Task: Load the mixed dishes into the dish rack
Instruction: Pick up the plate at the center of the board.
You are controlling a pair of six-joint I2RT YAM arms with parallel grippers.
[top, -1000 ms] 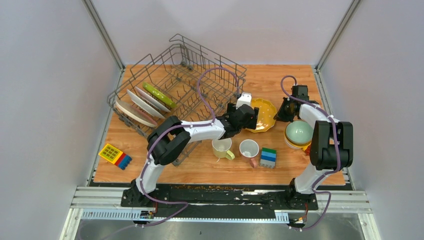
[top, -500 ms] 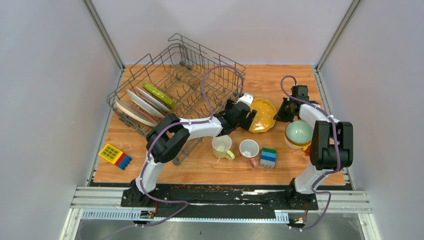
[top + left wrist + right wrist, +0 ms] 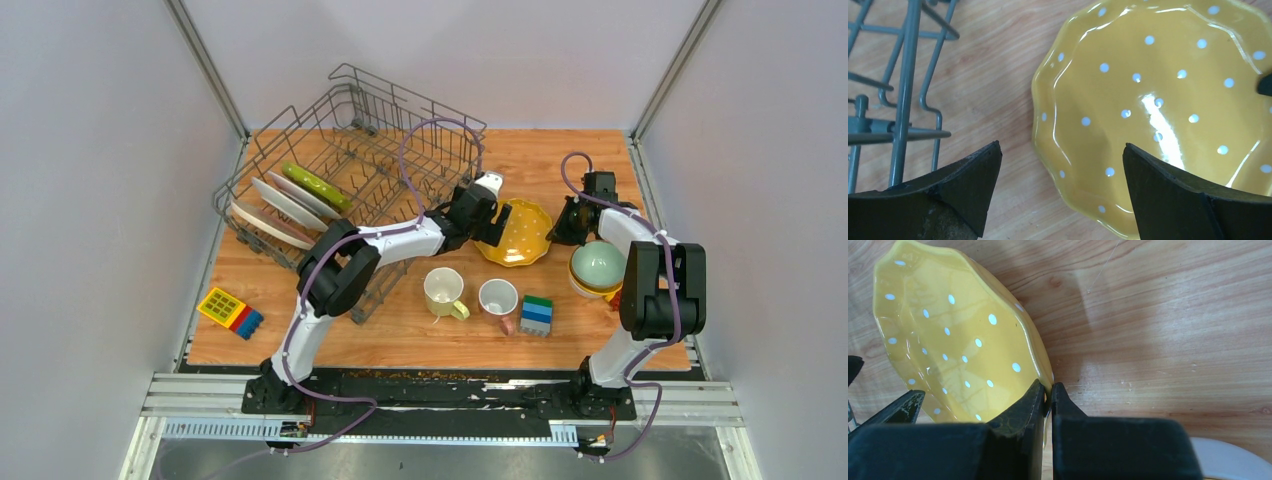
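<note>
Shifted left gripper point(image 3: 496, 222) off the near side of the scalloped yellow plate point(image 3: 520, 238) within the last second. Now hovering over the plate's rack-side rim. Spread wide and holding nothing. In the wrist view, puts one finger point(image 3: 1153, 180) above the dotted face and the other above bare table point(image 3: 998, 60), with the rim in the gap and no contact visible. Leaves dish rack point(image 3: 430, 135) wires just outside that second finger.

No change at right gripper point(image 3: 1048, 390): clamped tight on the plate's opposite rim, seemingly tipping that edge up a bit. Nudged the plate slightly toward the left gripper versus a second ago, and looks flatter than half a second ago. Possibly dragged the rack a touch too; hard to confirm.

Reads as handover setup, judging by both grippers at one plate. Not yet loaded. Already standing in the tines, beyond the left gripper's elbow side: four plates point(image 3: 290, 205). Waiting on the table, nearer the bases than either gripper: pale yellow mug point(image 3: 442, 290), white mug point(image 3: 498, 297), stacked bowls point(image 3: 598, 265).

Probably calls for closing left on the rim before releasing right. Risks a slip on glazed ceramic.
</note>
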